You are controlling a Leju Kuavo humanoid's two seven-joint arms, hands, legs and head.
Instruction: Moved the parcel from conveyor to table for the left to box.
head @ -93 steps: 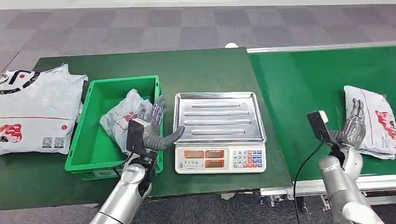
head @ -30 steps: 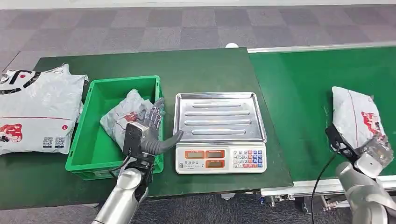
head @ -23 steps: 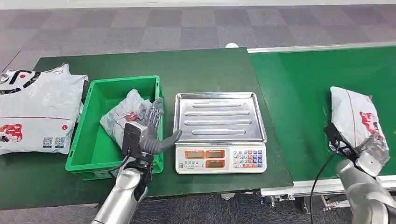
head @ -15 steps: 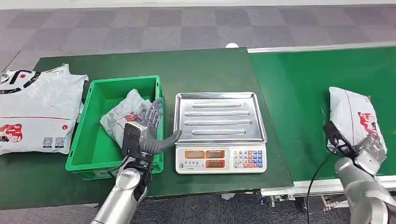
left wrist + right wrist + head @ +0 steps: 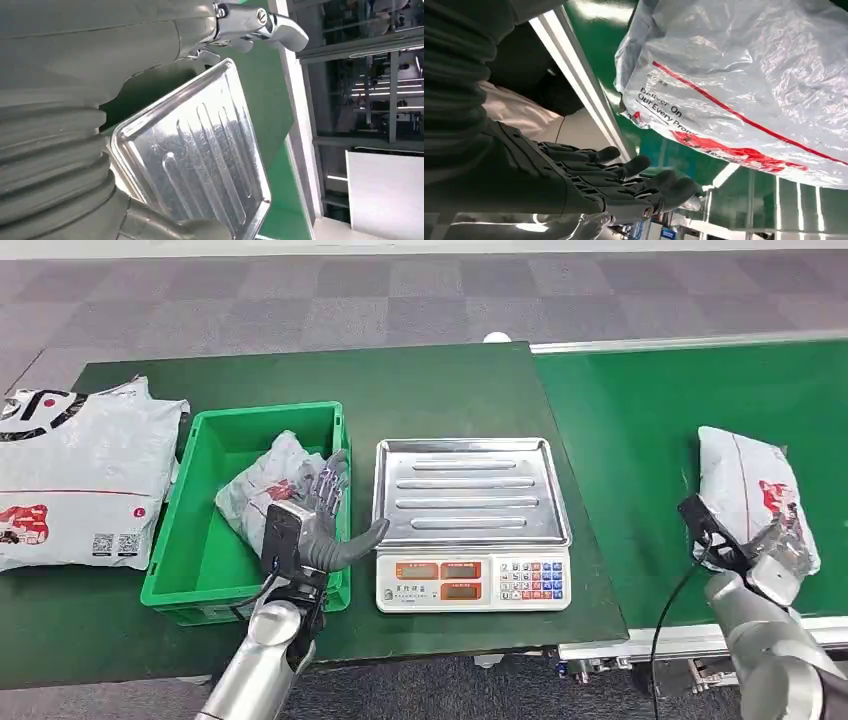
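Note:
A grey plastic parcel (image 5: 745,490) with red print lies on the green conveyor (image 5: 640,440) at the right; its red stripe and printing fill the right wrist view (image 5: 749,90). My right hand (image 5: 775,552) sits at the parcel's near corner, its fingers (image 5: 624,182) stretched out, holding nothing and apart from the bag. My left hand (image 5: 320,512) hovers open over the right rim of the green box (image 5: 190,585), thumb pointing at the scale. Another crumpled grey parcel (image 5: 262,485) lies inside the box.
A scale with a steel tray (image 5: 470,490) (image 5: 200,165) and a keypad stands between box and conveyor. A large grey parcel (image 5: 70,475) lies at the table's far left. The dark green table (image 5: 430,390) is bare behind the scale.
The parcel has drifted left along the conveyor. My right hand has shifted left with it, staying at its near corner. My left hand has not moved.

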